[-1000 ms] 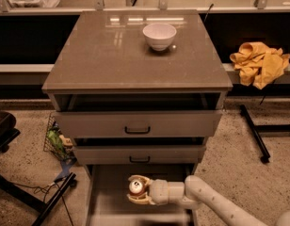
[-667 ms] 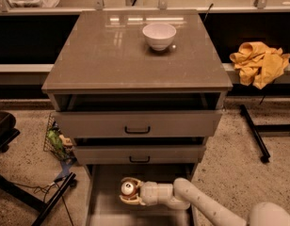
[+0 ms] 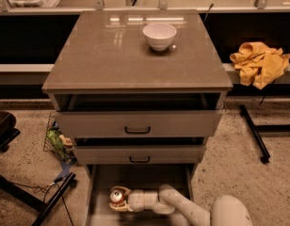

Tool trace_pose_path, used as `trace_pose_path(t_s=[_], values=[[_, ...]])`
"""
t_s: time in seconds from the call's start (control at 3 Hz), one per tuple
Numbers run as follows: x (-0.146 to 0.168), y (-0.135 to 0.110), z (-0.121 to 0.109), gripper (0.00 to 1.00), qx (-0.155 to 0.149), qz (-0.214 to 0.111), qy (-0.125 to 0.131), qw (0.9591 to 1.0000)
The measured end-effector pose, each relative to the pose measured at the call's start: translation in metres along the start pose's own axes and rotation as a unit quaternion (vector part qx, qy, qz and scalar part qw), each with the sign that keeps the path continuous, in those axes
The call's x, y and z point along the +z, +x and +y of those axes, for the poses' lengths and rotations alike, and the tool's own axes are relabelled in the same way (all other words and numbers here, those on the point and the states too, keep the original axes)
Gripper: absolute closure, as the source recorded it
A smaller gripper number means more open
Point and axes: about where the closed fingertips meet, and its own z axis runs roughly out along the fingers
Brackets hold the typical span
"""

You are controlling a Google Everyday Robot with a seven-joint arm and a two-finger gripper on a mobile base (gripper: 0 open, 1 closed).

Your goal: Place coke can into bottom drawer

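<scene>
The coke can [image 3: 117, 196] is a small red can with a silver top, seen from above inside the open bottom drawer [image 3: 101, 178], near its left side. My gripper [image 3: 120, 199] reaches in from the lower right and is shut on the can, its cream fingers on either side of it. The white arm [image 3: 182, 205] trails back to the lower right. The drawer is a shallow grey tray pulled out below two wider drawers with black handles.
A white bowl [image 3: 159, 35] stands on the cabinet top [image 3: 98, 55]. A yellow cloth [image 3: 260, 62] lies on a shelf at right. A wire basket [image 3: 58, 140] with items sits on the floor at left. A black stand leg [image 3: 253, 131] lies at right.
My gripper with the can has moved mostly down, and also left, inside the bottom drawer. The arm now reaches further in.
</scene>
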Motion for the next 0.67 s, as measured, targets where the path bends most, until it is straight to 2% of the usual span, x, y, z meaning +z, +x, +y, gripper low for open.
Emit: trace_pose_path(t_s=[0.33, 0.67], values=[[0.000, 0.000, -0.002, 1.00, -0.001, 0.001, 0.001, 1.0000], [-0.008, 0.033, 0.004, 1.00, 0.018, 0.026, 0.019, 0.9993]])
